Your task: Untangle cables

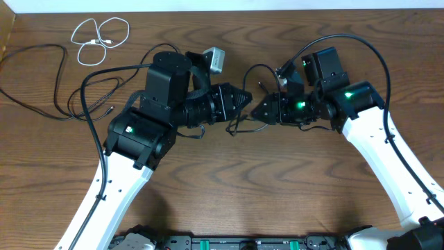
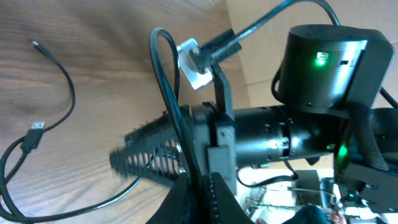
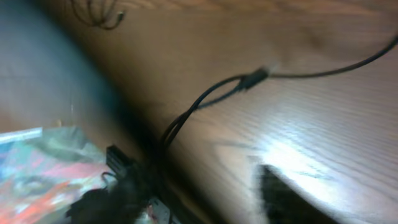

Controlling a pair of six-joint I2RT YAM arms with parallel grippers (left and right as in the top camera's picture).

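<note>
A tangle of thin black cables (image 1: pixel 244 127) lies on the wooden table between my two grippers, with a loop (image 1: pixel 260 69) rising behind it. My left gripper (image 1: pixel 244 99) points right and is shut on one black cable; in the left wrist view its jaws (image 2: pixel 205 199) pinch the cable (image 2: pixel 165 81), which arcs upward. My right gripper (image 1: pixel 257 110) faces it tip to tip. In the blurred right wrist view its fingers (image 3: pixel 211 199) stand apart, and a twisted black cable (image 3: pixel 205 99) runs toward them. A coiled white cable (image 1: pixel 100 35) lies at the far left.
More loose black cables (image 1: pixel 41 76) spread over the left of the table, one with a plug end (image 2: pixel 34 134) near my left gripper. A pale surface shows beyond the table's far edge. The robot's own thick black cables arch over both arms.
</note>
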